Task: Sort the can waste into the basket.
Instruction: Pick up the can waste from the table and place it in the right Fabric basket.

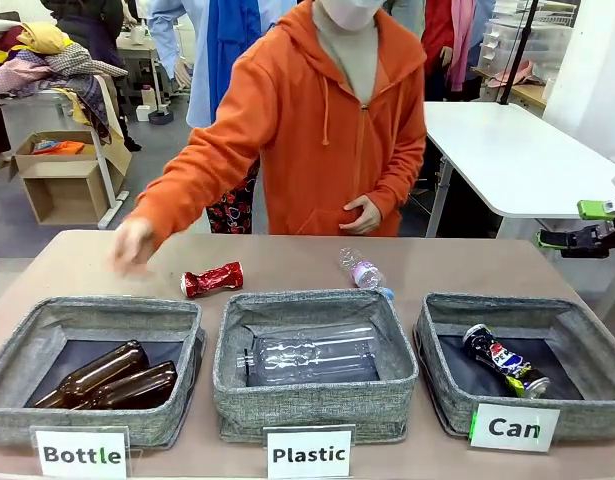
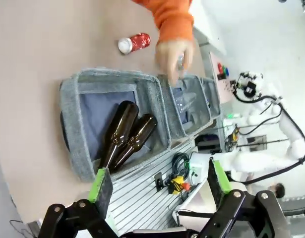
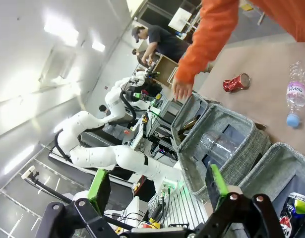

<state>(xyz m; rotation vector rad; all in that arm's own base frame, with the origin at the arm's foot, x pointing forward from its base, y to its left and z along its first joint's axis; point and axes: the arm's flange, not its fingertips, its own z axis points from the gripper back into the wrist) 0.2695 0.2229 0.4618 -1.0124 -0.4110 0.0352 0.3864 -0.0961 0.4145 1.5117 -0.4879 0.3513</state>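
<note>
Nearest in the front view: a row of three grey baskets, with the can basket (image 1: 587,418), labelled "Can", at the robot's right end. Inside it, a dented black can (image 1: 505,362), lying slantwise on the dark base. In the middle basket (image 1: 317,405), a clear plastic bottle (image 1: 307,355); in the left basket (image 1: 87,312), two brown glass bottles (image 1: 107,378).

Just past the baskets, on the bare table (image 1: 67,270): a crushed red can (image 1: 212,279), not yet sorted. Lying on its side beyond the gap between the left and middle baskets, long axis roughly across the table, right end tipped a little away. Near it to the right, a small plastic bottle (image 1: 362,270).

Off beyond the left basket's left side, the left claw (image 2: 159,178): fingers spread wide, gripping nothing, with the red can ahead beyond that basket's far wall. Up off the table's right side, the right claw (image 1: 569,226): also spread and empty, with the red can well off to its left, past two baskets. Likely the left claw the nearer of the two, though on the side away from the can basket.

Farther still, a person's hand (image 1: 134,243), hovering blurred just beside the red can's left end, nearer to it than either claw. Probably best gripped across the short width, then carried right, along the row.
</note>
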